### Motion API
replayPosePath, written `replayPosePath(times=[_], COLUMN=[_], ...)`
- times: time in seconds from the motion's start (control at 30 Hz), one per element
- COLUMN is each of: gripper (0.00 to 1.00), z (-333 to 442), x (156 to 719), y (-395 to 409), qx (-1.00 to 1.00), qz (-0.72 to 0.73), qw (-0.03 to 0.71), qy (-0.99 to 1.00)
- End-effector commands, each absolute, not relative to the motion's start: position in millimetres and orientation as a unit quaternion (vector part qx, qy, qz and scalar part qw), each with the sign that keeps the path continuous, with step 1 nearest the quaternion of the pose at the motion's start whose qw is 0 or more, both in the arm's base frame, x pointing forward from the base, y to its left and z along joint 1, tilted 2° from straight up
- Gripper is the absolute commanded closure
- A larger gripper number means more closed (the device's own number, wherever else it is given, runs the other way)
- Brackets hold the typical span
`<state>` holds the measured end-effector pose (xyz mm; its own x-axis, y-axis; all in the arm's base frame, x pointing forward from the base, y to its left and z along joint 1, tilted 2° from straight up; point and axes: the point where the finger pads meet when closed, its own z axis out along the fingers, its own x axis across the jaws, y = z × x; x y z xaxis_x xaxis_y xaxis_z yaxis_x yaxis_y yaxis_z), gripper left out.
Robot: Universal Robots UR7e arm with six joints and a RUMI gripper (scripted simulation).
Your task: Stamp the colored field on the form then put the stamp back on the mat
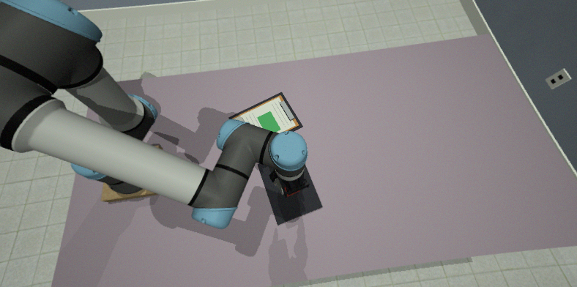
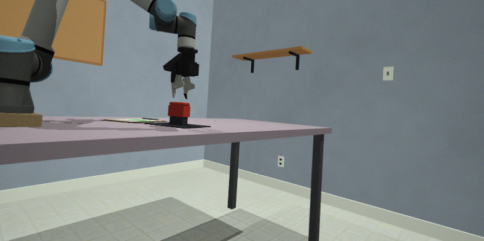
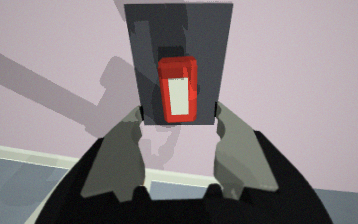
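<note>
The red stamp [image 2: 179, 109] stands upright on a dark mat [image 2: 179, 126] on the purple table. In the wrist view the stamp [image 3: 179, 90] shows from above, red with a pale top panel, on the mat [image 3: 178, 60]. My gripper [image 2: 179, 94] hangs open and empty straight above the stamp, a short way clear of its top. Its two grey fingers frame the stamp in the wrist view. In the overhead view the wrist hides most of the stamp [image 1: 292, 190]. The form lies on a clipboard [image 1: 269, 115] beyond the mat, with its green field [image 1: 268, 121] uncovered.
The arm's base stands on a wooden block [image 1: 121, 194] at the table's left. A wall shelf [image 2: 271, 53] hangs far off to the right. The table's edge runs near the mat on the camera side.
</note>
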<state>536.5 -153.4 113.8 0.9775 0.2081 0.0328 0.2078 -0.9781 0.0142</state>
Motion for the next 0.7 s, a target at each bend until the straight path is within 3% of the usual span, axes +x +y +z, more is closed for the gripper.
replayPosePath(times=[0.0, 0.67], gripper=[0.48, 0.48], z=[97, 52], x=[538, 539], y=[-154, -154], qx=[0.994, 0.994], qz=[0.018, 0.018], qw=[0.006, 0.006], qy=[0.105, 0.105])
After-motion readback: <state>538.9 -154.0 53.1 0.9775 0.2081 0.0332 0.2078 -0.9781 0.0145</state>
